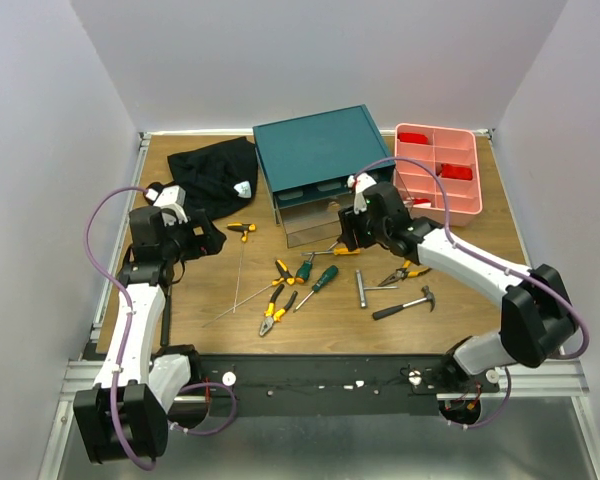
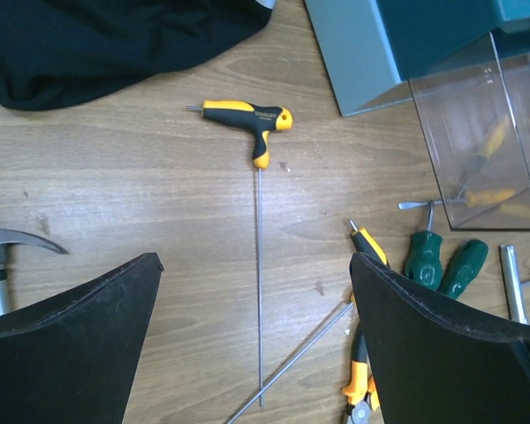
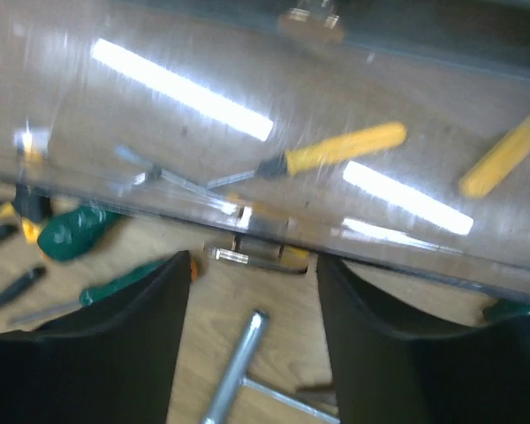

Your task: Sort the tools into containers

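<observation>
The teal cabinet (image 1: 318, 148) has a clear drawer (image 1: 308, 228) pulled out; the pink tray (image 1: 438, 172) stands to its right. My right gripper (image 1: 346, 236) is open and empty just in front of the drawer's front wall (image 3: 274, 221). A yellow-handled screwdriver (image 3: 340, 148) shows through that wall, and a silver T-wrench (image 3: 237, 373) lies between the fingers. My left gripper (image 1: 214, 243) is open and empty above a yellow T-handle key (image 2: 249, 119) and a thin rod (image 2: 296, 358). Green screwdrivers (image 1: 313, 276), pliers (image 1: 278, 300) and a hammer (image 1: 405, 305) lie on the table.
The black cloth (image 1: 216, 174) lies at the back left beside the cabinet. A hammer head (image 2: 4, 252) shows at the left edge of the left wrist view. More pliers (image 1: 404, 272) lie right of the T-wrench. The pink tray holds red items (image 1: 456, 171).
</observation>
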{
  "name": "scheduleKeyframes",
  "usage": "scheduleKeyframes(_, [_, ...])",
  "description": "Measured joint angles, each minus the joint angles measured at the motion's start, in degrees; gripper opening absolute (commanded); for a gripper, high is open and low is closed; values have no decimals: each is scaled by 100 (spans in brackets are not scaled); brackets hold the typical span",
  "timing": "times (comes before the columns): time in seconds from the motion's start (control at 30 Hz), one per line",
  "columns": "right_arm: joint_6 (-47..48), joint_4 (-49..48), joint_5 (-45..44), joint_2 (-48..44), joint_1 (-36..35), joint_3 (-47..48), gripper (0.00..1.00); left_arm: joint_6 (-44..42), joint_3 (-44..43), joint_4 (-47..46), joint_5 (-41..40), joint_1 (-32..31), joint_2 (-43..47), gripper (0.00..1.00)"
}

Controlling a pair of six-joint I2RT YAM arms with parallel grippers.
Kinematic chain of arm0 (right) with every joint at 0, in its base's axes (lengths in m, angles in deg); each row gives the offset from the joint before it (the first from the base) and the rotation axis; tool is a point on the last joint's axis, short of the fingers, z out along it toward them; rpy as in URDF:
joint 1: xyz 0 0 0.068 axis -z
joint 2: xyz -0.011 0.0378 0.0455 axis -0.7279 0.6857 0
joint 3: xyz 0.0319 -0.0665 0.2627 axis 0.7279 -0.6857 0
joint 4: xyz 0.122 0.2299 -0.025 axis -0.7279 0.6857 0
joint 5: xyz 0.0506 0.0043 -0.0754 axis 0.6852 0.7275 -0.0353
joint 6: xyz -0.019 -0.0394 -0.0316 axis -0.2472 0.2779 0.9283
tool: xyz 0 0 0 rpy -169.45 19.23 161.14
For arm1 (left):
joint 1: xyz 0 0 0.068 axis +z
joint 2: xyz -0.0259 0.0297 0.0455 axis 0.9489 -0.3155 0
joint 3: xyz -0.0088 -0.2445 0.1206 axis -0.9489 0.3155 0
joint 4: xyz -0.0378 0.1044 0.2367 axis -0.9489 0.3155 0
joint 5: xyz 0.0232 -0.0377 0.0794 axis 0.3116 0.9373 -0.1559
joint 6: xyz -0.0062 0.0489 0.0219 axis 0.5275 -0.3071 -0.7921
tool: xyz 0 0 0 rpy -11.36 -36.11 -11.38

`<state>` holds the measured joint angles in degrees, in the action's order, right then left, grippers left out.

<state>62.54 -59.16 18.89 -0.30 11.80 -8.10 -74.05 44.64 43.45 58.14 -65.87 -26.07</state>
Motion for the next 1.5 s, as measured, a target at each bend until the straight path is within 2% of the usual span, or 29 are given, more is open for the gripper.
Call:
scheduleKeyframes(0.2, [461,835,402,-444,9,-96,82,-127,-85,81,153,-98,-2,99])
scheduleKeyframes(0.37, [1287,1480,737,-1451,9,-623,82,-260,-146,83,177,-116,-4,99])
scheduleKeyframes(0.63, [3289,2439,1488,-2044,13,-1172,70,-538,-208,96,177,-133,-79,99])
scheduleKeyframes(0.7, [4030,2562,1650,-2041,13,-1384,67,-579,-208,94,177,-136,-118,99])
scheduleKeyframes(0.9, [5053,2402,1926,-1665,13,-1611,56,-669,-205,57,219,-125,-236,99])
scheduleKeyframes(1.07, [5462,2057,2052,-901,13,-1576,55,-782,-208,116,289,-57,-258,99])
scheduleKeyframes(1.43, [5932,1700,2157,-201,83,-1340,54,-813,-208,114,387,352,-330,99])
scheduleKeyframes(1.47, [5960,1698,2166,-164,111,-1303,52,-813,-208,114,393,369,-352,99])
scheduleKeyframes(1.5, [5987,1690,2175,-131,133,-1266,45,-813,-208,114,400,378,-365,99])
